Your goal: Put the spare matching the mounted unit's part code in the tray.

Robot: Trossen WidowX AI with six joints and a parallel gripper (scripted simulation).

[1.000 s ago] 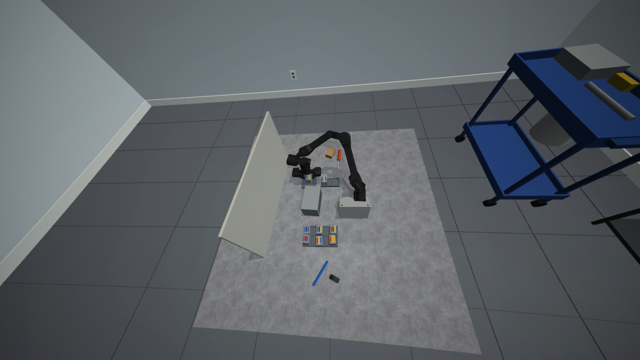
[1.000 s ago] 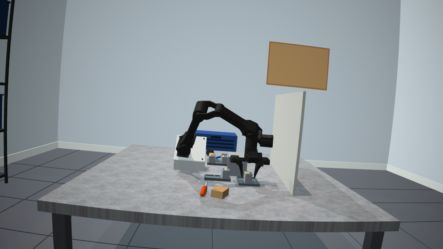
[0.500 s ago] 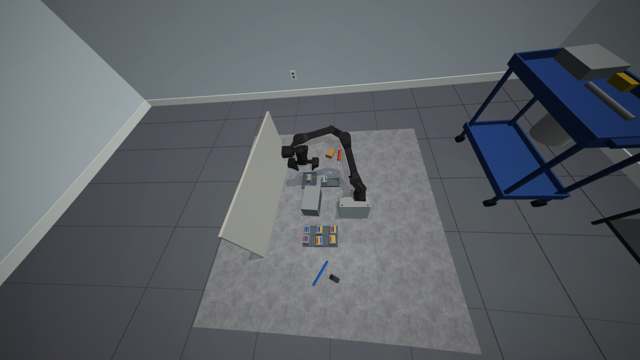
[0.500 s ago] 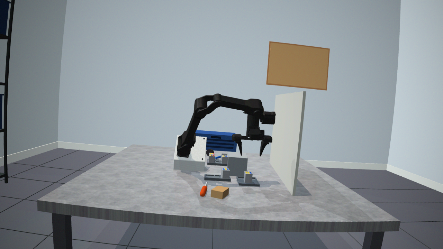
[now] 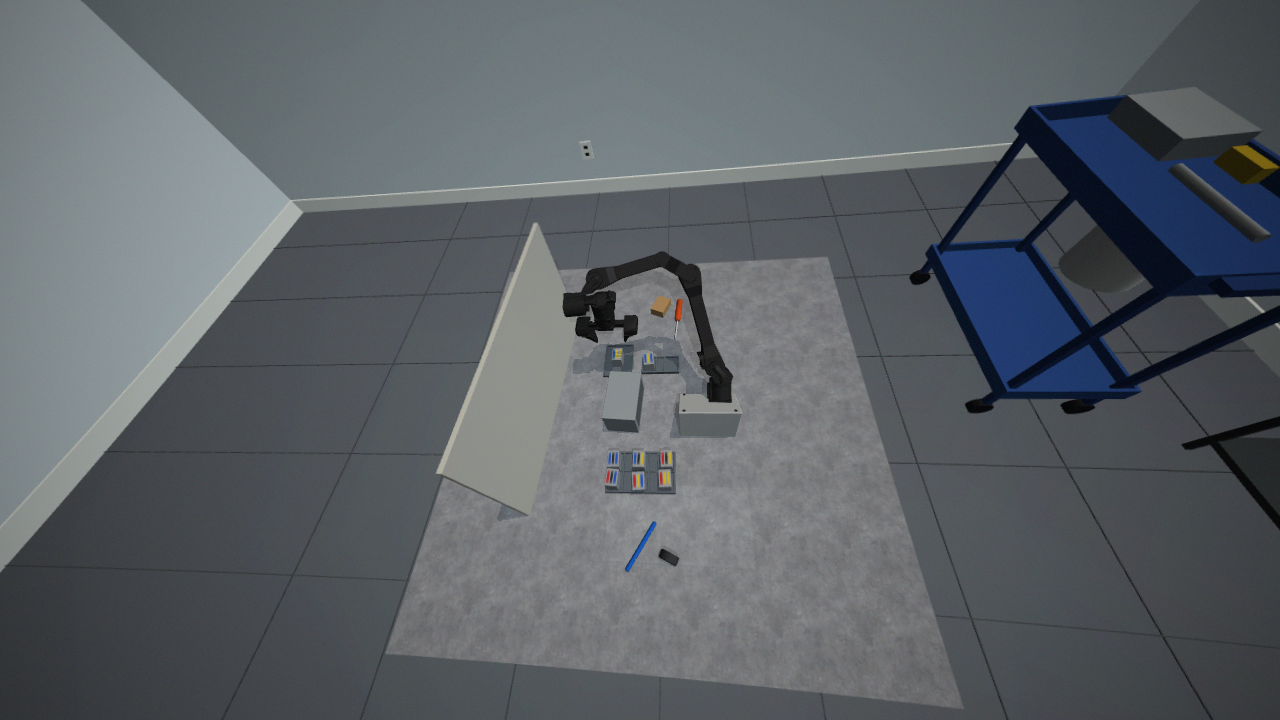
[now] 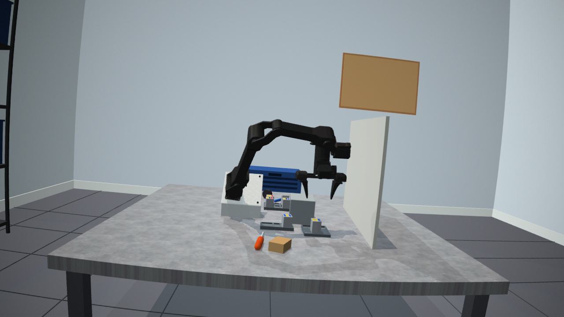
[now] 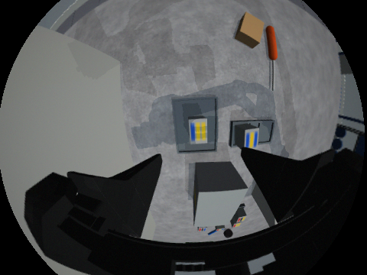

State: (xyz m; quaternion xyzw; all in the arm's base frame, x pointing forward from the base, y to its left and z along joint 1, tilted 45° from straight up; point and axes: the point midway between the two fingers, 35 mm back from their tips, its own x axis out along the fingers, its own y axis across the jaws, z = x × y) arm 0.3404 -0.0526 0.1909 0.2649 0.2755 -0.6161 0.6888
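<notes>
Wrist view: open gripper hovering over a spare standing in the tray

From left to right, a pale upright panel (image 5: 514,376) (image 6: 364,177) (image 7: 65,107) is standing beside the black two-fingered gripper (image 5: 606,338) (image 6: 319,197) (image 7: 202,152), whose fingers are spread wide, holding nothing. Below the gripper, apart from its fingertips, a grey block-shaped spare with one blue and two yellow stripes (image 5: 617,356) (image 6: 315,226) (image 7: 198,131) is standing inside the dark, rectangular, shallow tray (image 5: 608,370) (image 6: 315,235) (image 7: 176,126). Further right, a grey block striped blue, yellow, blue (image 5: 648,360) (image 6: 287,220) (image 7: 251,138) is sitting in a smaller dark holder (image 5: 678,365) (image 6: 272,228) (image 7: 272,131). Placing and letting go are apparently finished; the next move likely calls for backing away without nudging the spare. The mounted unit's code is not readable here, so the match remains unconfirmed.
</notes>
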